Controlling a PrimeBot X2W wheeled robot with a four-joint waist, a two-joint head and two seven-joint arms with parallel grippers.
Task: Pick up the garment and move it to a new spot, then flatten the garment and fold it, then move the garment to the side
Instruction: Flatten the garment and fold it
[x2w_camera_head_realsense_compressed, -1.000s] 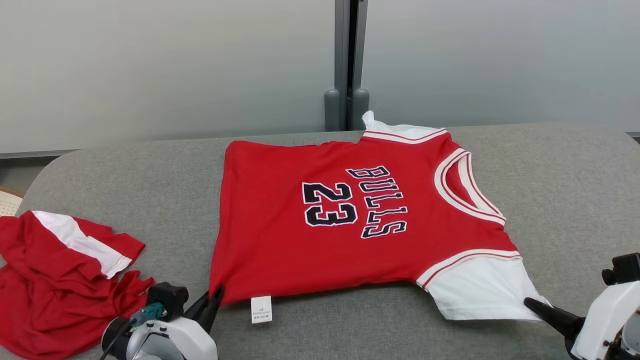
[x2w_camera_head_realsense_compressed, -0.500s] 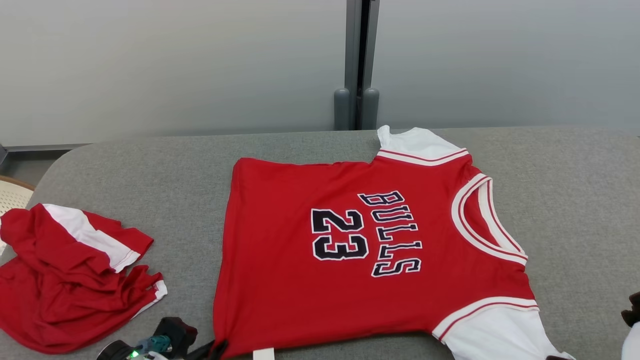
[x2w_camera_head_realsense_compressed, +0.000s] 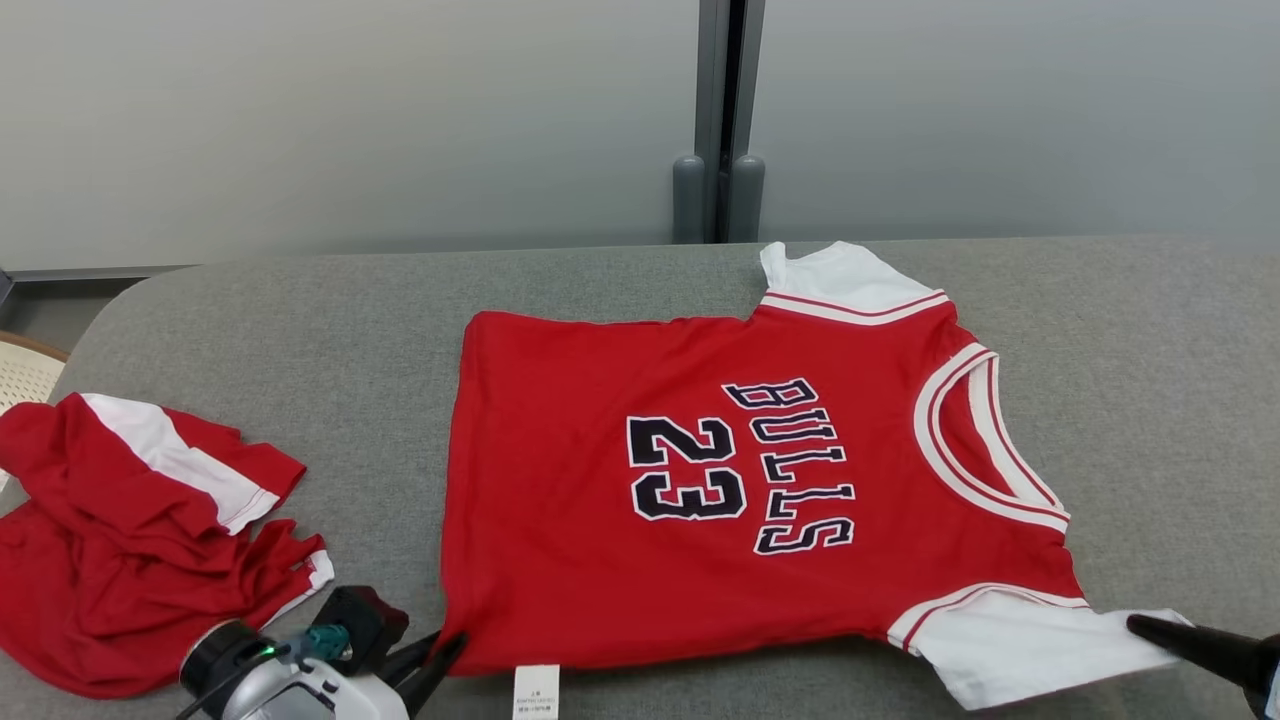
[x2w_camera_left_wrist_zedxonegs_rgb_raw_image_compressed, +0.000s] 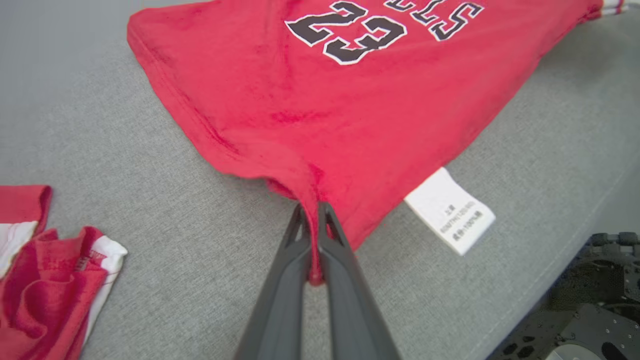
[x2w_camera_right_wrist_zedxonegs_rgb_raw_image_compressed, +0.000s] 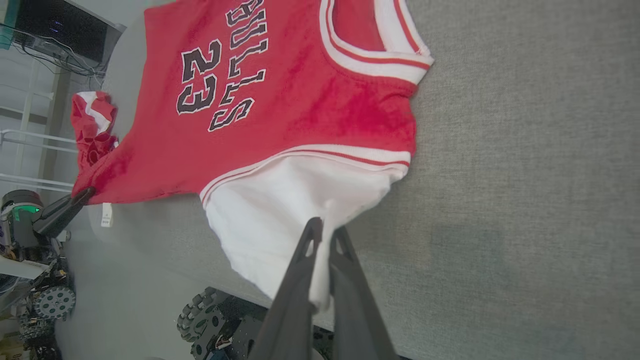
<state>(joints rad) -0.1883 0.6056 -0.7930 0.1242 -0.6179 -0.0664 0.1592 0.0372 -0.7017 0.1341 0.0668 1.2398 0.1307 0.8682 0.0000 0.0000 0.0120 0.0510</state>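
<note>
The garment (x2w_camera_head_realsense_compressed: 600, 400) is a red jersey with white sleeves and "BULLS 23" on it, spread flat on a grey cushioned surface (x2w_camera_head_realsense_compressed: 300, 330). My left gripper (x2w_camera_head_realsense_compressed: 450, 645) is shut on its near left hem corner; the left wrist view shows red cloth (x2w_camera_left_wrist_zedxonegs_rgb_raw_image_compressed: 310, 100) pinched between the left gripper's (x2w_camera_left_wrist_zedxonegs_rgb_raw_image_compressed: 314, 215) dark fingers. My right gripper (x2w_camera_head_realsense_compressed: 1140, 625) is shut on the near white sleeve (x2w_camera_head_realsense_compressed: 1010, 650). In the right wrist view the sleeve (x2w_camera_right_wrist_zedxonegs_rgb_raw_image_compressed: 280, 210) runs into the right gripper (x2w_camera_right_wrist_zedxonegs_rgb_raw_image_compressed: 326, 232). The near edge stretches between the two grips.
A second red-and-white cloth (x2w_camera_head_realsense_compressed: 130, 540) lies crumpled at the left end of the surface. A white care label (x2w_camera_head_realsense_compressed: 536, 690) hangs off the near hem. A grey wall with a dark post (x2w_camera_head_realsense_compressed: 720, 120) stands behind. The robot's wheeled base (x2w_camera_right_wrist_zedxonegs_rgb_raw_image_compressed: 210, 320) sits below the near edge.
The head camera has moved, shifting the background slightly up. Both grippers stay shut on the garment, and the near sleeve now looks drawn out further to the right.
</note>
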